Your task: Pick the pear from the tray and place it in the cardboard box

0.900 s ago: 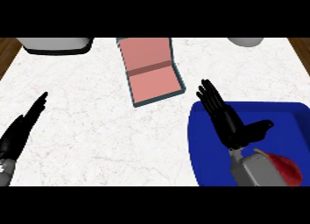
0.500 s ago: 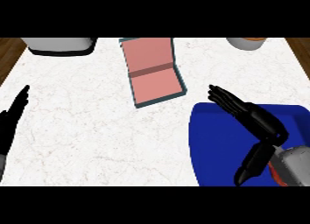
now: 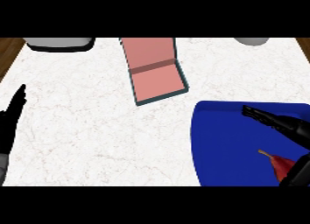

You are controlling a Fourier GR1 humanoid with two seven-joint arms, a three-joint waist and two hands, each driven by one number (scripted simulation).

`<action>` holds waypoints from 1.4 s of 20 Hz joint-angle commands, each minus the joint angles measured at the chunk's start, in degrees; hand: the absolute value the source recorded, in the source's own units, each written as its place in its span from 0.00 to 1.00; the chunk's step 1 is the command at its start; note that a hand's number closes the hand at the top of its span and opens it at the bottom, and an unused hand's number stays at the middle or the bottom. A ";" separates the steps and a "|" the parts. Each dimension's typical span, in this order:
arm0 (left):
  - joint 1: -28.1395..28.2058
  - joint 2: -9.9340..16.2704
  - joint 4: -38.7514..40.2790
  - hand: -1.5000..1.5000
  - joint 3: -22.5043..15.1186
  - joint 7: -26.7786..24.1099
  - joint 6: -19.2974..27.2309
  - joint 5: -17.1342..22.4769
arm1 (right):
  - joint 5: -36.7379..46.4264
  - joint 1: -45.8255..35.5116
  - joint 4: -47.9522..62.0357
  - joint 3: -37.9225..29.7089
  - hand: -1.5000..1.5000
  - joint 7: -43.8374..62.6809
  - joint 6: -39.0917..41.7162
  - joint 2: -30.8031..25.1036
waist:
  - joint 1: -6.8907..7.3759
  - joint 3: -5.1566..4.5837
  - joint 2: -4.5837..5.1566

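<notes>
A red pear (image 3: 282, 164) with a thin stem lies on the blue tray (image 3: 222, 144) at the lower right. My right hand (image 3: 293, 129) hovers over the tray, its fingers straight and pointing left above the pear, its thumb (image 3: 301, 171) down at the pear's right side. The hand is open and does not hold the pear. The cardboard box (image 3: 154, 70), pink inside with a dark rim and its flap laid back, lies open at the upper middle of the counter. My left hand (image 3: 5, 127) rests open at the left edge, fingers up.
A grey and black appliance (image 3: 59, 43) stands at the back left. A pale cup or bowl (image 3: 251, 41) sits at the back right. White marble counter (image 3: 86, 131) spreads between the box, the tray and my left hand; wooden floor shows at both sides.
My right hand has swung rightward and lower over the tray, uncovering the pear, which now lies between its fingers and thumb. The left hand stays near the left edge.
</notes>
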 commanded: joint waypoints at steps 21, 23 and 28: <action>-4.94 -3.53 3.51 0.50 -0.96 1.41 1.55 -3.48 | 47.65 -14.03 14.75 21.76 0.00 -34.34 -22.33 -12.45 | 1.17 -0.52 0.02; -3.13 -3.12 1.16 0.50 -0.34 1.58 1.71 -3.33 | 49.60 -16.05 16.05 22.75 0.00 -34.22 -22.27 -12.31 | 1.19 -0.54 -0.27; -1.93 -1.73 1.09 0.50 2.08 0.76 -1.56 -2.20 | 53.61 -17.24 22.22 22.56 0.00 -35.41 -27.53 -8.76 | -0.06 -0.59 -0.46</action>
